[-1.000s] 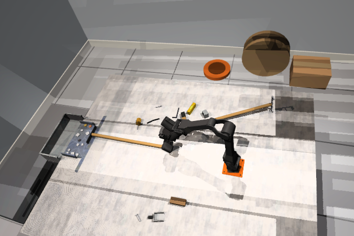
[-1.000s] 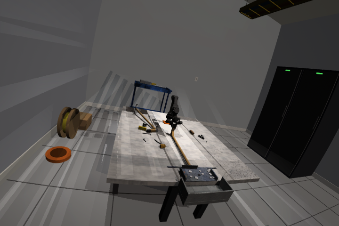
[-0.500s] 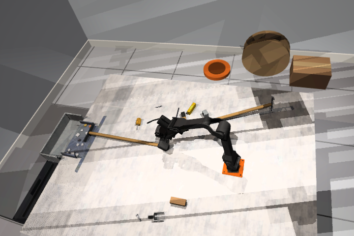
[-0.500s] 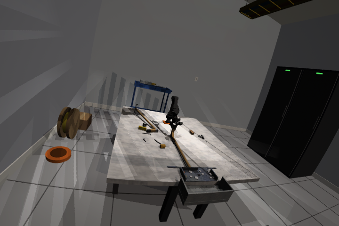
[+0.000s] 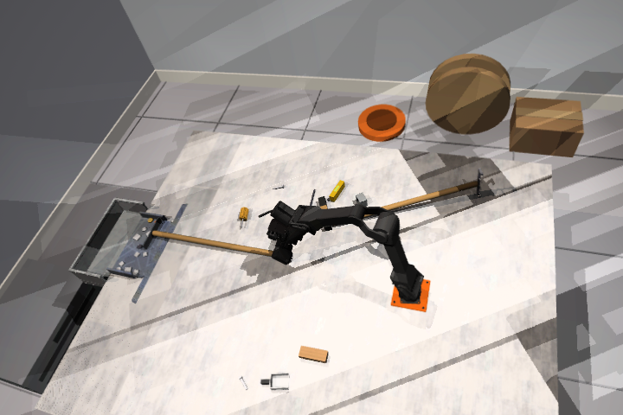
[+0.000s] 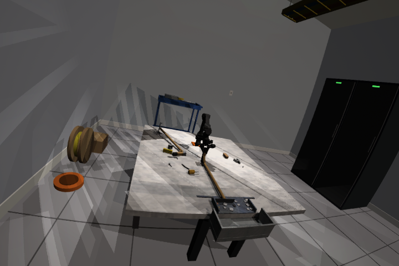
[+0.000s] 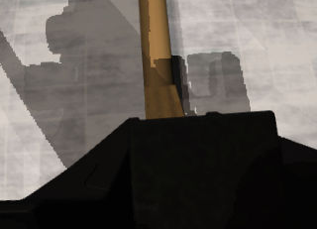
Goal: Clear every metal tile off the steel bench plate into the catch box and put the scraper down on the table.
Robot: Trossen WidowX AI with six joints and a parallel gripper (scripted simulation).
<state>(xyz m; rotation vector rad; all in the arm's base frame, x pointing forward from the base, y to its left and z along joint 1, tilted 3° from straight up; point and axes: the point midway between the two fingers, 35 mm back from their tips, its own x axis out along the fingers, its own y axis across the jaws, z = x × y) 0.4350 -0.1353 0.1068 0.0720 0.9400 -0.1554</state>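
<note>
My gripper [image 5: 279, 253] [image 6: 203, 160] is shut on the wooden handle of the long scraper [image 5: 214, 243] [image 6: 214, 179] [image 7: 156, 36]; its fingertips are hidden in the wrist view. The scraper's dark head [image 5: 147, 239] [image 6: 224, 200] is over the steel bench plate [image 5: 151, 260] [image 6: 241, 210], toward one side wall; whether it touches the plate I cannot tell. Several small metal tiles [image 5: 127, 271] [image 6: 230, 208] are scattered on the plate, some beyond the head and some off to its side. The open catch box [image 5: 73, 270] [image 6: 244, 233] adjoins the plate's far end, past the table edge.
A second long wooden-handled tool [image 5: 420, 198] [image 6: 170, 138] lies behind the arm. An orange-handled tool [image 5: 243, 213] [image 6: 191, 172], a yellow block [image 5: 337, 190] [image 6: 167, 150] and a grey block [image 5: 361, 199] lie on that side. A wooden block [image 5: 313, 354] [image 6: 225, 155] and a clamp-like piece [image 5: 279, 381] lie opposite.
</note>
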